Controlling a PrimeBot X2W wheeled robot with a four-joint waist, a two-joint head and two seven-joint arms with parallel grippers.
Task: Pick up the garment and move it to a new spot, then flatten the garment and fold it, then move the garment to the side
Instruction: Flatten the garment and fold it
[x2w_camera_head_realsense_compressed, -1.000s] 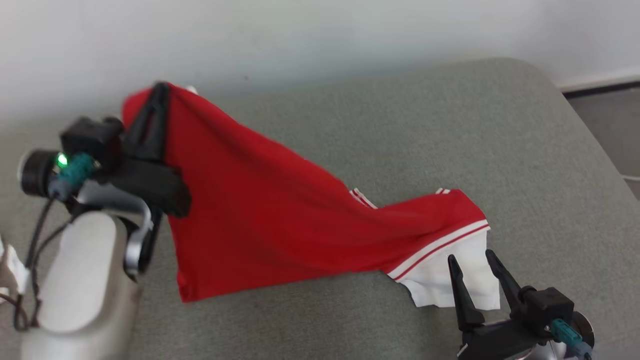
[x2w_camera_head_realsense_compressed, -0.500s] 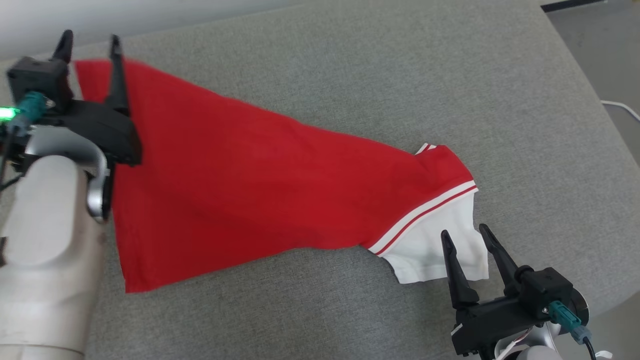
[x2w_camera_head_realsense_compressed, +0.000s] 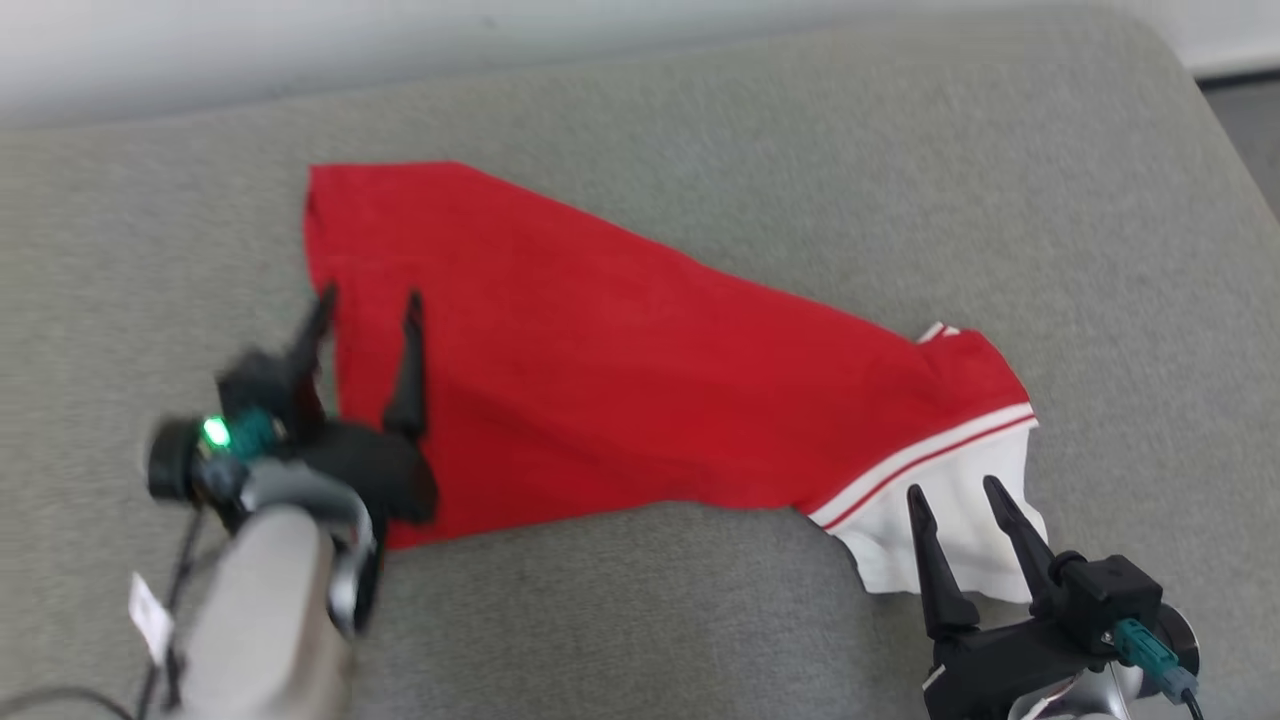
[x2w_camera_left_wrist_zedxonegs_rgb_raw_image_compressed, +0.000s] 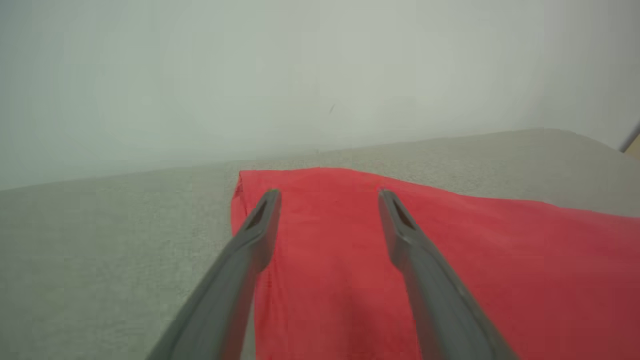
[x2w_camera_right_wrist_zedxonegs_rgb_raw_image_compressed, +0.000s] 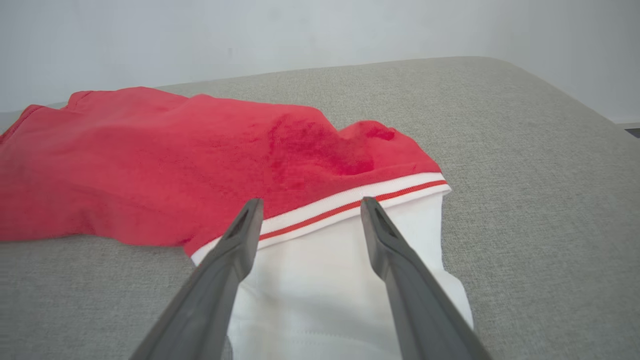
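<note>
The garment (x2w_camera_head_realsense_compressed: 600, 380) is a red shirt with a white, red-striped part at its right end, lying spread on the grey cushion (x2w_camera_head_realsense_compressed: 700, 130). My left gripper (x2w_camera_head_realsense_compressed: 368, 298) stands open over the shirt's left edge, nothing between its fingers. In the left wrist view the garment (x2w_camera_left_wrist_zedxonegs_rgb_raw_image_compressed: 450, 260) lies flat under the open left gripper (x2w_camera_left_wrist_zedxonegs_rgb_raw_image_compressed: 327, 192). My right gripper (x2w_camera_head_realsense_compressed: 955, 487) is open above the white part at the right end. The right wrist view shows the white part (x2w_camera_right_wrist_zedxonegs_rgb_raw_image_compressed: 310, 280) beneath the open right gripper (x2w_camera_right_wrist_zedxonegs_rgb_raw_image_compressed: 309, 201), and the red body (x2w_camera_right_wrist_zedxonegs_rgb_raw_image_compressed: 150, 150) rumpled beyond it.
The grey cushion fills the scene, with a pale wall (x2w_camera_head_realsense_compressed: 300, 40) behind it. Its rounded right corner (x2w_camera_head_realsense_compressed: 1150, 60) drops to a dark floor (x2w_camera_head_realsense_compressed: 1250, 120). Bare cushion lies behind and in front of the garment.
My left gripper has opened and let go of the shirt's left corner, then drawn back toward me. The shirt has dropped flat. The head camera has shifted. The right gripper stays open.
</note>
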